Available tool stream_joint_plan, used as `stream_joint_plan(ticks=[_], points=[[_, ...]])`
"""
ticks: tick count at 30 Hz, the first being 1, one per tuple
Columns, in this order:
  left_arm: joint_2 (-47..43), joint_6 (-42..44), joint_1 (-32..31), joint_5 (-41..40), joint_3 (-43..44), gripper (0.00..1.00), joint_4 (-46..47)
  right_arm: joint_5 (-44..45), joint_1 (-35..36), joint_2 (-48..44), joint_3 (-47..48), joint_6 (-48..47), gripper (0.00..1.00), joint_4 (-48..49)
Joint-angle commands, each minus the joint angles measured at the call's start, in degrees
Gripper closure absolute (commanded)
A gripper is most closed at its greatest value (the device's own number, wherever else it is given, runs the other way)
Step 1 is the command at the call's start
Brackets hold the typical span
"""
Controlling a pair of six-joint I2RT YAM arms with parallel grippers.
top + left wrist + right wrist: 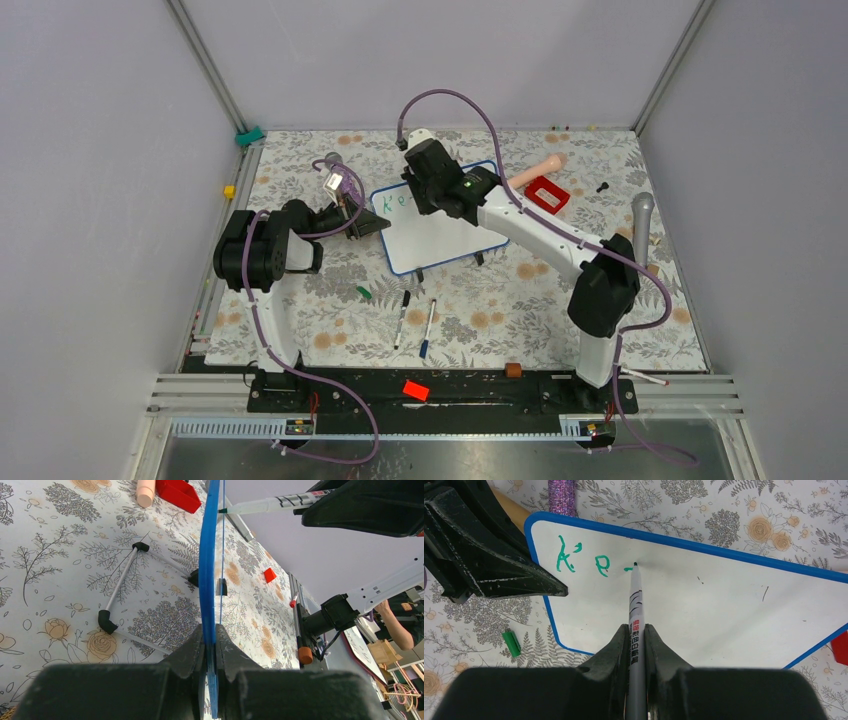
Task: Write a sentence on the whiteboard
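Clamping the whiteboard (704,610) edge, left gripper (212,636) squeezed closed, right gripper (637,632) pinching marker (635,592), tip touching board.

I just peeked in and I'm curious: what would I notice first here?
First, the whiteboard in the middle of the flowery table, with a few green letters at its far left corner. The right gripper holds a marker with its tip on the board, while the left gripper pinches the board's blue edge.
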Motion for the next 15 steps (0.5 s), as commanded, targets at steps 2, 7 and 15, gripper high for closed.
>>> stream_joint_plan(ticks=[2,7,15], points=[[0.3,6.3,-0.3,2.8,-1.3,1.00,0.7,1.0,-1.0,1.7,3.8,-0.2,1.00,0.2],[0.4,6.2,-0.3,2.8,-1.4,1.00,0.7,-1.4,-1.0,1.8,4.0,-0.3,1.00,-0.1],[0.3,6.2,-0.3,2.8,-1.4,1.00,0.7,-3.6,-1.0,1.9,3.5,-0.3,1.00,-1.8]])
